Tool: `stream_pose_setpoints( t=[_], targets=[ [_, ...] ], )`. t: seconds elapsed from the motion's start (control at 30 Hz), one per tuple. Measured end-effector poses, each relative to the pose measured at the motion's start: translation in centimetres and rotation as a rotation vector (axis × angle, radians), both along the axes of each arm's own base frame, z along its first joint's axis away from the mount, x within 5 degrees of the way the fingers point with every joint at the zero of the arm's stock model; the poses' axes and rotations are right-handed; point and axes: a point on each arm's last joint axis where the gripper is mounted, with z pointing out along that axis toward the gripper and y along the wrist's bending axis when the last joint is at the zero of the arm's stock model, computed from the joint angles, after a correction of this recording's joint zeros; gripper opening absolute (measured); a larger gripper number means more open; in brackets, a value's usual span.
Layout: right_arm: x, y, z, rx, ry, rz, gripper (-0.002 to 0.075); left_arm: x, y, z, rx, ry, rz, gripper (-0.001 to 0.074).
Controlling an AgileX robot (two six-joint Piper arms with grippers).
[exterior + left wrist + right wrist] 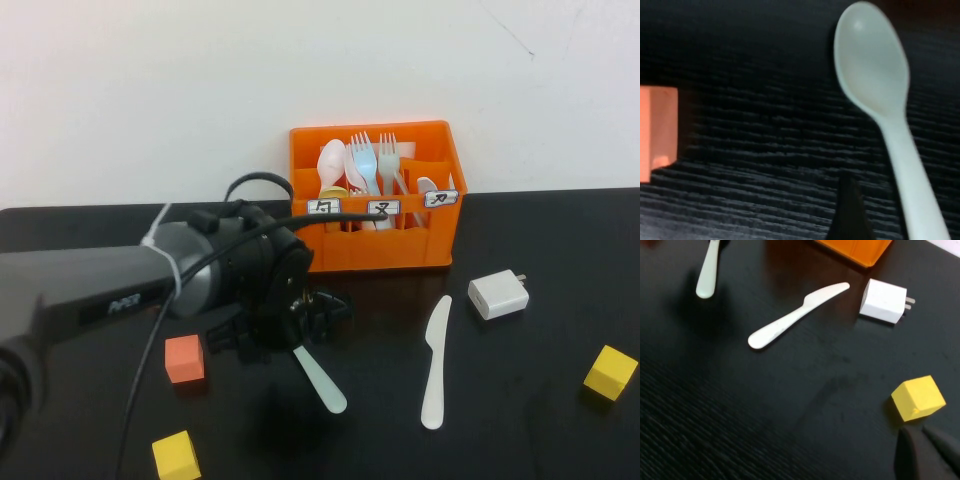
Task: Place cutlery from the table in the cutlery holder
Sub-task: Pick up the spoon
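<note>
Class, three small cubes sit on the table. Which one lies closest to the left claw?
The orange cube, just beside the left claw; both yellow cubes sit farther off.

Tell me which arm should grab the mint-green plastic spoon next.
Left, probably. The left hand hangs right over the pale mint-green plastic spoon on the black table. The right hand sits farther off, by a yellow cube.

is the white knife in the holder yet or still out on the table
Out. The knife lies flat on the table, in front of the cutlery holder and apart from it.
</note>
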Motion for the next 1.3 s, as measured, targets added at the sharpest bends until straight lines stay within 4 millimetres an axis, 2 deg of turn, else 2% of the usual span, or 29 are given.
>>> stream_pose_setpoints(
  t=[0.17, 0.5, 0.8, 0.97, 1.3],
  targets=[
    [0.0, 0.0, 0.0, 0.004, 0.000, -0.001, -0.0002, 0.3, -0.2, -1.5, 0.005, 0.023, 0.014, 0.0432],
    [0.0, 0.0, 0.0, 0.006, 0.000, -0.001, -0.0002, 0.6, -0.5, -3.1, 0.004, 0.037, 0.017, 0.0423],
    [0.0, 0.1, 0.0, 0.012, 0.002, 0.000, -0.0002, 0.8, -0.6, -3.6, 0.024, 0.040, -0.006, 0.0313],
    [0.0, 0.1, 0.0, 0.013, 0.004, 0.000, -0.0002, 0.7, -0.3, -3.7, 0.065, 0.056, -0.050, 0.0115],
    [0.0, 0.1, 0.0, 0.012, 0.003, 0.002, -0.0002, 0.0, 0.3, -3.8, 0.165, 0.144, -0.112, 0.0113]
  ],
)
